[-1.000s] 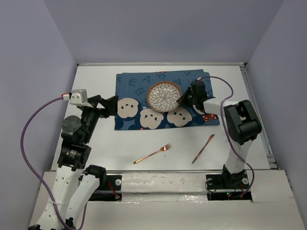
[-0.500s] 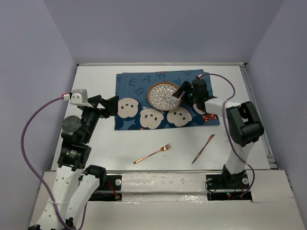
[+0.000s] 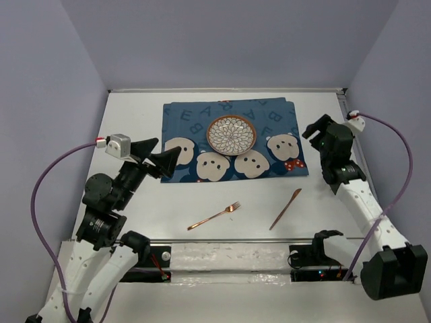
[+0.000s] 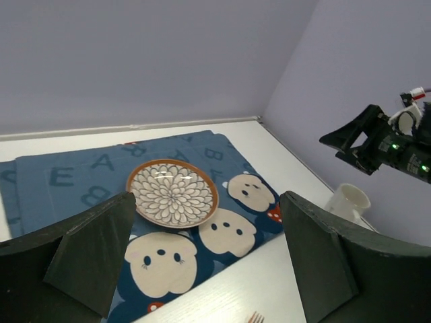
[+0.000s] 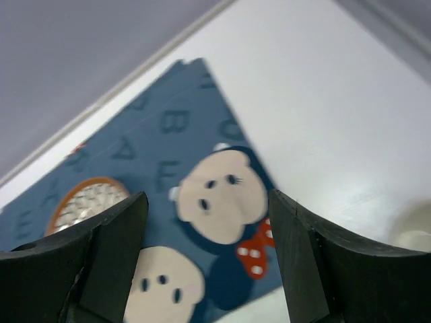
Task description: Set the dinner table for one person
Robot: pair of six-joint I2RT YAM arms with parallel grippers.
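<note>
On the white dinner table (image 3: 135,111) lies a blue bear-print cloth (image 3: 202,121), and a flower-patterned plate (image 3: 231,134) with an orange rim rests on the cloth's middle. A copper fork (image 3: 215,216) and a copper knife (image 3: 285,208) lie on the bare tabletop in front of the cloth. My left gripper (image 3: 158,156) hovers open over the cloth's left edge, empty, facing the plate (image 4: 172,193). My right gripper (image 3: 314,128) hangs open and empty above the table, right of the cloth, apart from the plate. Between its fingers I see a bear face (image 5: 215,195).
A white cup (image 4: 348,202) stands on the table right of the cloth, below the right arm; it also shows at the right wrist view's edge (image 5: 414,232). Grey walls close the table at the back and sides. Purple cables loop beside both arms.
My right gripper opened at the plate's right rim, then pulled away to the right of the cloth. The plate stayed put. My left arm shifted slightly nearer and to the right.
</note>
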